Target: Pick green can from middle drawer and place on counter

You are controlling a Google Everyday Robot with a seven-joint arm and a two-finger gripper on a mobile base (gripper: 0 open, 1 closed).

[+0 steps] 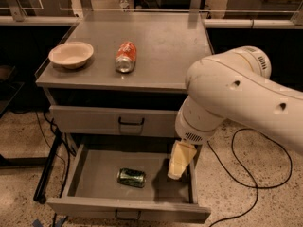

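Note:
The green can (131,177) lies on its side on the grey floor of the open middle drawer (90,174), near the front middle. My gripper (177,167) hangs from the white arm above the drawer's right part, to the right of the can and apart from it. It holds nothing that I can see. The counter (165,46) is the grey cabinet top above.
An orange-red can (126,56) lies on its side on the counter next to a pale bowl (71,54) at its left. A closed drawer front (118,121) sits above the open one. Black cables (246,174) run over the speckled floor on the right.

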